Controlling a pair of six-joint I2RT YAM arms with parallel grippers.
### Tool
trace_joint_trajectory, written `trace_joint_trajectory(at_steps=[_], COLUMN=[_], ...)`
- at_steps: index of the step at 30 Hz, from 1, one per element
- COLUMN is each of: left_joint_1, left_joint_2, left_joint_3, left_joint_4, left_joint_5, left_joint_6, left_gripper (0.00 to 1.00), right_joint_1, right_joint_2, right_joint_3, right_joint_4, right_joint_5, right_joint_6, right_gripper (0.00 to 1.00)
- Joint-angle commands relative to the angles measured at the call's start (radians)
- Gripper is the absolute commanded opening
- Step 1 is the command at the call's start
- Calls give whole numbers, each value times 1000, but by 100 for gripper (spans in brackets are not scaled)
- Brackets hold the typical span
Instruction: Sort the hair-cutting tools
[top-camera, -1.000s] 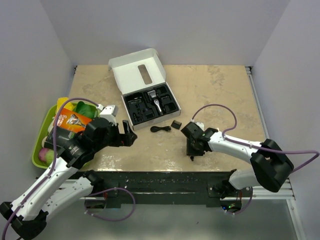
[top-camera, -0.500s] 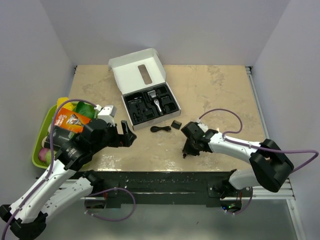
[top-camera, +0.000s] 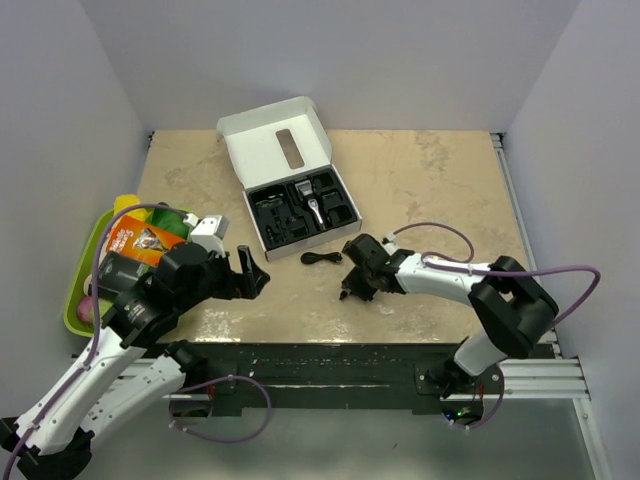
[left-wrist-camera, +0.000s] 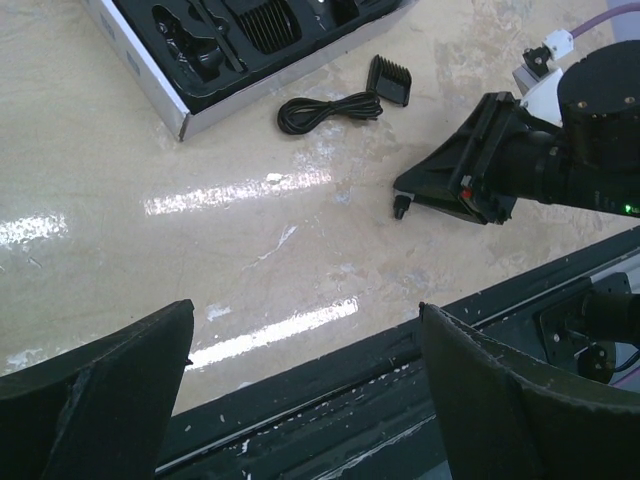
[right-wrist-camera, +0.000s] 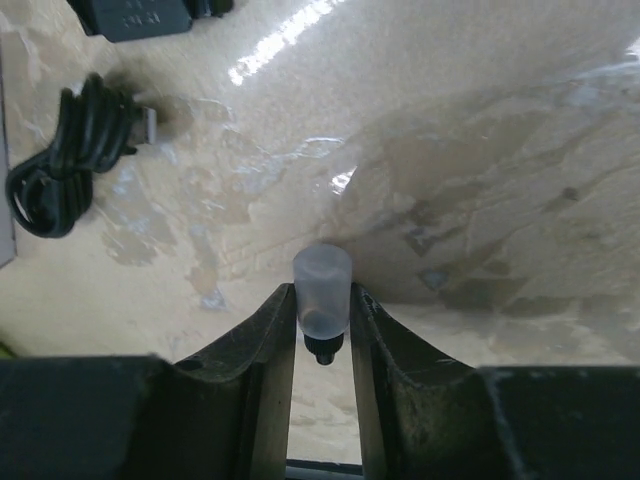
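Bare table (top-camera: 440, 190) right of box (top-camera: 275, 150): wide passage. Cord (top-camera: 321, 258) and comb piece (left-wrist-camera: 390, 78) lie just before box front. Right gripper (top-camera: 346, 293), pinching small clear tube (right-wrist-camera: 322, 285), low beside cord. Tray (top-camera: 72, 312) lines left edge.

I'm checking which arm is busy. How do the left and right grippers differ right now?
The left gripper is open wide and empty; the right gripper is shut on a small clear-capped piece. The left gripper sits left of the cord; the right gripper sits right of it. Both are over the table, in front of the box.
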Motion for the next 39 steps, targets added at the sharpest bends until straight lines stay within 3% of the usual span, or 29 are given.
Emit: trace_joint_trajectory(at_steps=[1, 8, 11, 14, 18, 21, 27, 32, 34, 39], left_joint_1=[-2, -2, -2, -2, -4, -2, -2, -2, -2, -2], left_joint_2=[-15, -31, -28, -34, -35, -23, -17, -23, -21, -28], left_joint_3=[14, 17, 19, 23, 30, 34, 45, 30, 23, 23], left_joint_4=[-13, -21, -26, -32, -44, -47, -52, -50, -47, -49], left_joint_5=[20, 17, 12, 6, 0, 3, -21, -12, -9, -14], left_joint_6=[24, 26, 24, 20, 12, 9, -2, -22, -25, -36], left_gripper=[98, 98, 98, 98, 98, 98, 98, 98, 98, 98], right_joint_1=[6, 35, 42, 45, 48, 50, 75, 73, 75, 75], right_joint_2=[40, -46, -93, -121, -100, -58, -113, -52, 5, -38], right_joint_3=[93, 174, 243, 319, 424, 487, 344, 360, 372, 258], right_joint_4=[-10, -123, -185, -220, -223, -236, -14, -106, -171, -101], right_joint_5=[59, 118, 126, 137, 154, 148, 71, 98, 126, 43], right_joint_6=[84, 18, -102, -325, -830, -1073, -1431, -1498, -1464, -1294], right_gripper=[32, 44, 47, 56, 59, 61, 69, 69, 66, 59])
